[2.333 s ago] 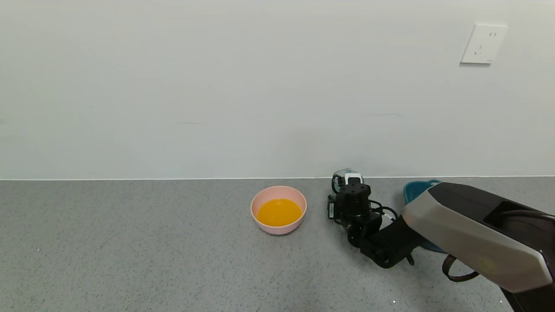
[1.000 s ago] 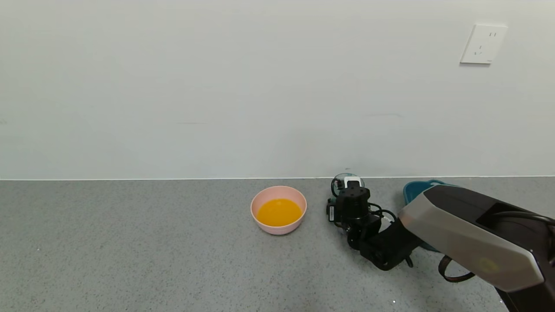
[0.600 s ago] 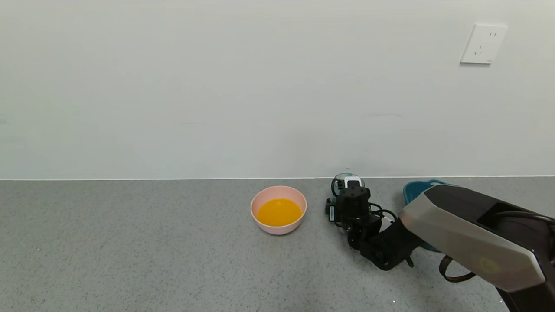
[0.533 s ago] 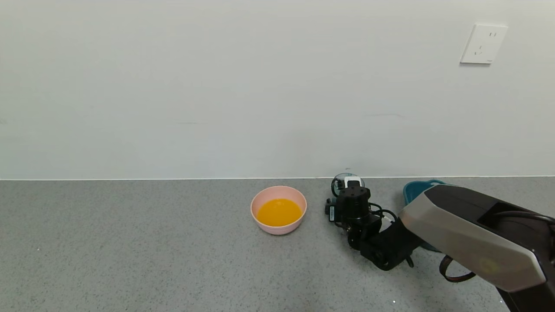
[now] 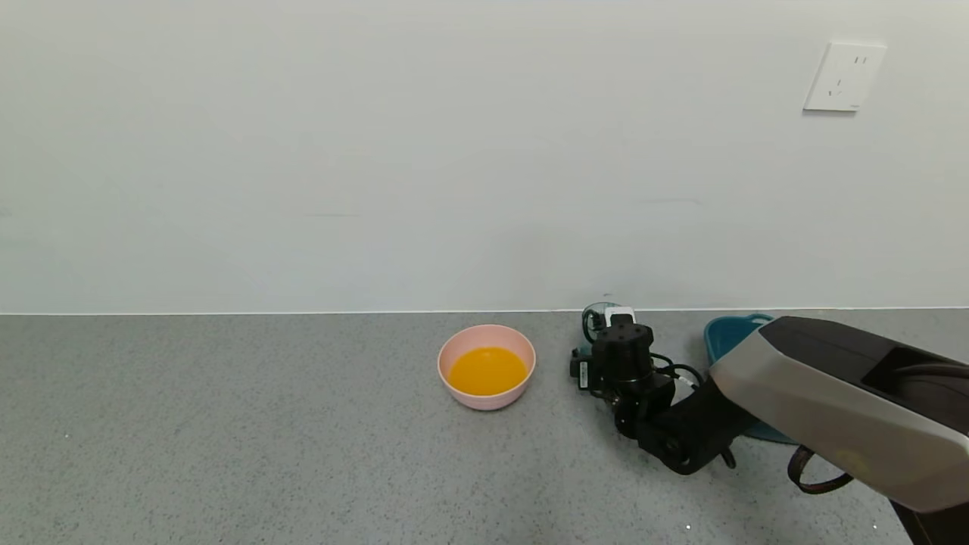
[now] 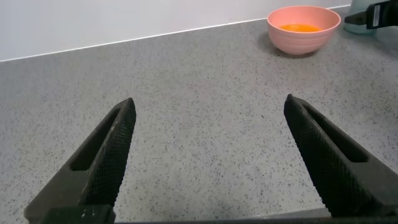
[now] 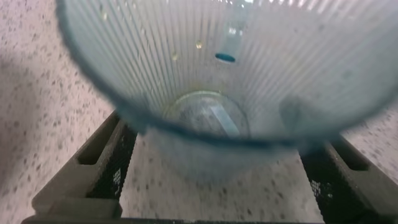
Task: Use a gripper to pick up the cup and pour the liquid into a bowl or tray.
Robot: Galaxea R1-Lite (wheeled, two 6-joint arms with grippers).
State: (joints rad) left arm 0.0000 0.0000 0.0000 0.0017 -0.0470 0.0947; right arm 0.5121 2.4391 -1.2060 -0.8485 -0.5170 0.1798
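Note:
The pink bowl (image 5: 455, 345) stands mid-counter and holds the orange liquid (image 5: 487, 370). The translucent blue-green cup (image 5: 593, 316) stands upright on the counter near the wall, right of the bowl, and looks empty. My right gripper (image 5: 608, 318) is at the cup; in the right wrist view its fingers (image 7: 117, 163) stand open on either side of the cup (image 7: 224, 74). My left gripper (image 6: 208, 112) is open and empty, well above bare counter, far from the bowl (image 6: 305, 38) and its liquid (image 6: 301, 27).
A dark teal tray (image 5: 725, 334) sits behind my right forearm, right of the cup. A wall runs along the counter's far edge, with a white outlet (image 5: 844, 76). Grey speckled counter spreads left of and in front of the bowl.
The cup came down a little onto the counter and has stayed there. In the last half second my right arm shifted slightly to the right. The bowl has not moved.

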